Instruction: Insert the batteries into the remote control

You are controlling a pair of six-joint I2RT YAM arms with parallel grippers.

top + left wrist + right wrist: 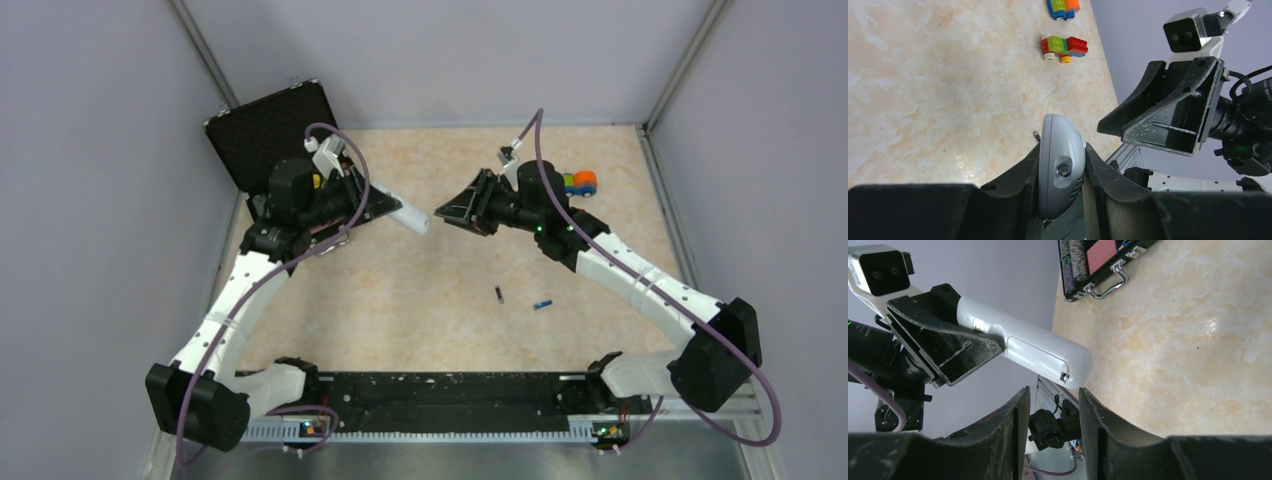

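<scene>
My left gripper (pixel 383 205) is shut on the remote control (pixel 412 217), a white handset held above the table with its free end pointing right. In the left wrist view the remote control (pixel 1062 160) stands edge-on between the fingers of the left gripper (pixel 1063 150). My right gripper (pixel 448 211) faces that free end, open and empty. In the right wrist view the remote control (pixel 1040 352) shows its back panel, its rounded end just above the tips of the right gripper (pixel 1053 392). The batteries lie on the table: a black one (pixel 498 294) and a blue one (pixel 542 304).
An open black case (pixel 268 130) stands at the back left, its handle side (pixel 1100 270) in the right wrist view. A colourful toy block car (pixel 580 183) sits at the back right; two block cars (pixel 1064 45) show in the left wrist view.
</scene>
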